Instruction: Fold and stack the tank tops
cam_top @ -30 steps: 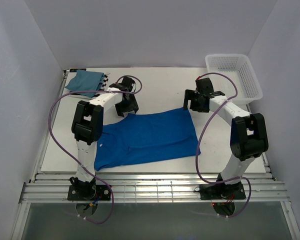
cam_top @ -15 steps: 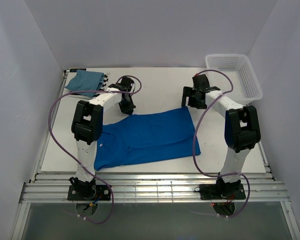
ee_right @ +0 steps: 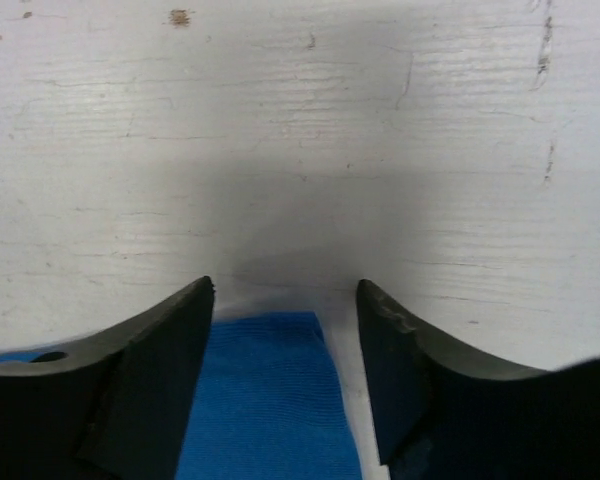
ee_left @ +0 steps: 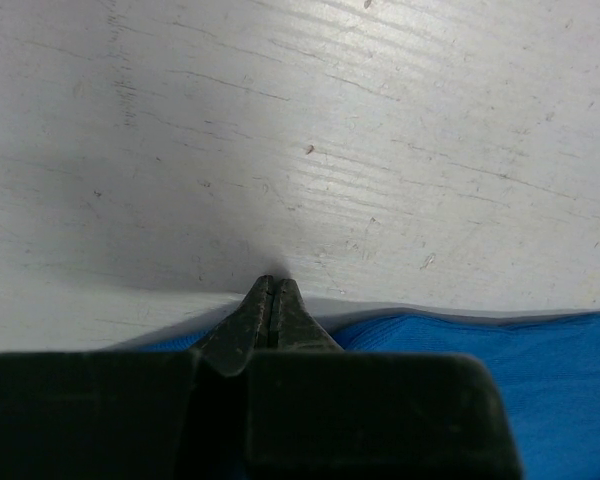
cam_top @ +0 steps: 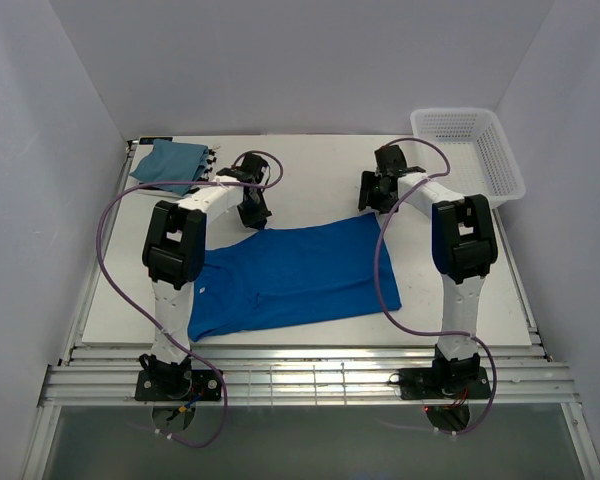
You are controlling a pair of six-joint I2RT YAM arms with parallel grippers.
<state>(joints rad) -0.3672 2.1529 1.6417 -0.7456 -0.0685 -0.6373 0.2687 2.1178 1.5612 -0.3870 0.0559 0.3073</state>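
A royal blue tank top (cam_top: 290, 275) lies spread flat in the middle of the white table (cam_top: 320, 170). A muted teal-blue tank top (cam_top: 170, 163) lies folded at the back left corner. My left gripper (cam_top: 252, 214) is down at the royal blue top's back left edge. In the left wrist view it (ee_left: 271, 284) is shut, with blue cloth (ee_left: 500, 370) on both sides of the fingers. My right gripper (cam_top: 373, 200) is at the top's back right corner. In the right wrist view it (ee_right: 285, 290) stands open, astride a narrow blue corner of the cloth (ee_right: 265, 390).
A white lattice basket (cam_top: 470, 150) stands at the back right of the table. Purple cables loop from both arms over the table. The table's near edge meets a metal rail (cam_top: 300, 370) in front of the arm bases.
My left gripper has closed at the top's back left edge. The right arm has swung back and left to the top's back right corner, and its jaws have narrowed a little.
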